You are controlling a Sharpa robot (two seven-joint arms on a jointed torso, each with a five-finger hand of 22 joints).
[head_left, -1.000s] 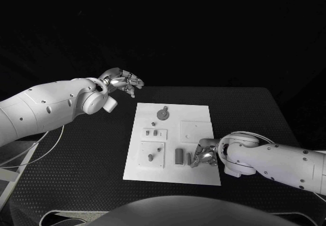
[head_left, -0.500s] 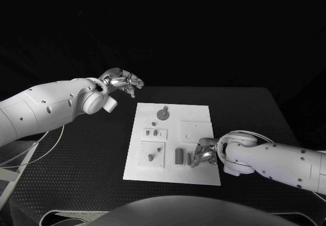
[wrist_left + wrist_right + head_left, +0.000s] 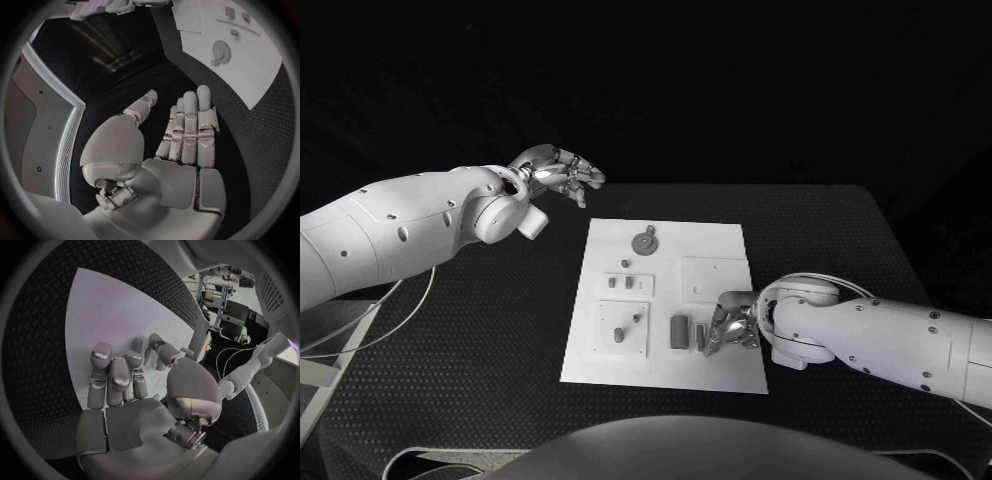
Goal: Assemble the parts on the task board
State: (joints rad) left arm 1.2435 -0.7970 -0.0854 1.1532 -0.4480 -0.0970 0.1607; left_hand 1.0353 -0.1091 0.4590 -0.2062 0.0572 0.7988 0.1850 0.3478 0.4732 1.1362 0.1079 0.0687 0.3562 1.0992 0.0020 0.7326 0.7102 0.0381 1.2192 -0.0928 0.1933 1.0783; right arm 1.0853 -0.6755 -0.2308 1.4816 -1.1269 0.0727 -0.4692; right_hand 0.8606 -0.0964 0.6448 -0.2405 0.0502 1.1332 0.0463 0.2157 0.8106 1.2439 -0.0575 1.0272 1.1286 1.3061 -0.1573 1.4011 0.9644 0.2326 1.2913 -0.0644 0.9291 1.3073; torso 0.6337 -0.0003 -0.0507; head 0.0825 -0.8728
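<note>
Overhead, the task board (image 3: 718, 370) is lying in the middle of the black table (image 3: 473, 360); grey parts are sitting on it: a round disc part (image 3: 645, 241) near its far end, two small pegs (image 3: 620, 284) on a raised plate at its left, another small part (image 3: 620, 335) on a lower left plate, and a cylinder (image 3: 679, 333) lying on its side near its front; a bare square plate (image 3: 714, 276) is sitting right of centre; the left hand (image 3: 560, 172) is hanging beyond the board's far left corner, well apart from it, fingers loosely curled and apart, holding nothing; the right hand (image 3: 731, 327) is reaching down onto the board just beside the cylinder, fingers bunched downward; whether they are clasping anything cannot be told from here.

Left wrist view: the left hand (image 3: 178, 135) is showing an empty palm, fingers straight and side by side, thumb standing apart; the task board (image 3: 250, 60) is lying beyond the fingertips, not touched; the disc part (image 3: 221, 51) is resting on it.

Right wrist view: the right hand (image 3: 134, 385) is lying low over the task board (image 3: 112, 315), fingers bent toward the white surface; no cylinder can be seen held between the thumb and the fingertips.
</note>
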